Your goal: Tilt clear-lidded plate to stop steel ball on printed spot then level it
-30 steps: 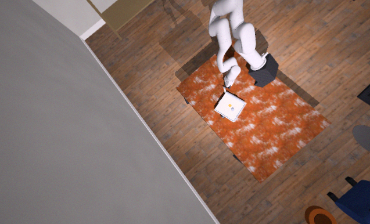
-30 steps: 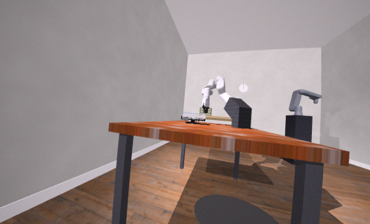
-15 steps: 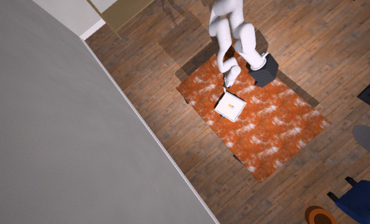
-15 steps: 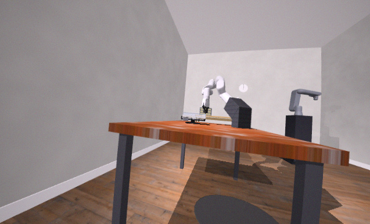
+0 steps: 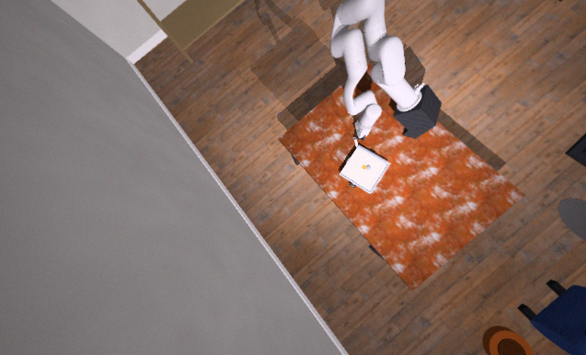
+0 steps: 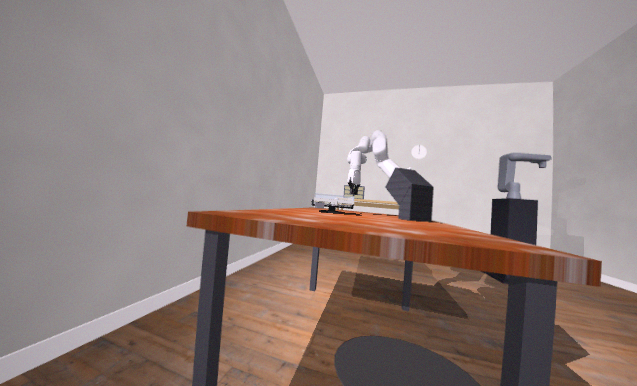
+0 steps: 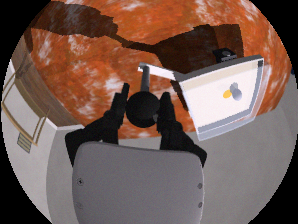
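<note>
Gripper point(image 7: 141, 111) fingers clamped the black knob point(image 7: 143, 110) beside the plate point(image 7: 216, 117), which we judged rigid, light, best steered there.

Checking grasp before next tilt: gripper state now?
Gripper: closed on the black round handle knob at the corner of the plate.

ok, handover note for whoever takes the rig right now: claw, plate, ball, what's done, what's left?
Claw: shut on the dark handle knob at the plate's corner.
Plate: on the orange table, near the arm's base.
Ball: beside the yellow spot, touching or partly over it; centring too small to judge.
Done: handle gripped.
Left: confirm ball on spot, level the plate, release.
</note>
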Controlling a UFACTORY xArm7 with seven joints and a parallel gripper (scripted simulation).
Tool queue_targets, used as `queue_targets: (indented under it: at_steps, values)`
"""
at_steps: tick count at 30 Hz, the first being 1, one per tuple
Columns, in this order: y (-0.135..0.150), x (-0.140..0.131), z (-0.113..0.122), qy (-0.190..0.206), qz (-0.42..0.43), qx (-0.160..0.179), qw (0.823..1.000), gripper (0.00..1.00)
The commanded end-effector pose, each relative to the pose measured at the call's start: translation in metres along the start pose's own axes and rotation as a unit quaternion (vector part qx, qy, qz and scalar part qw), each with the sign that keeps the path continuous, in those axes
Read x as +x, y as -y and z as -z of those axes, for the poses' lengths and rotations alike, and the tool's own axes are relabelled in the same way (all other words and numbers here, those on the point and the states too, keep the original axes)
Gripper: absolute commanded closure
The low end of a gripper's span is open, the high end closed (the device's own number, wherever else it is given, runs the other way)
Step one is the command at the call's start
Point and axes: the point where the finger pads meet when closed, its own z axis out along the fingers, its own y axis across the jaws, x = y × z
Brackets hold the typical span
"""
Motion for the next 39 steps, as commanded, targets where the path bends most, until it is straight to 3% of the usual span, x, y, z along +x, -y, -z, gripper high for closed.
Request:
queue_targets:
  at_steps: [1,39]
  values:
    - [-0.0006,0.0005,0.0006,0.001,0.000,-0.001,1.000,1.00]
    - [-0.0006,-0.0034,0.0005,0.001,0.000,-0.001,1.000,1.00]
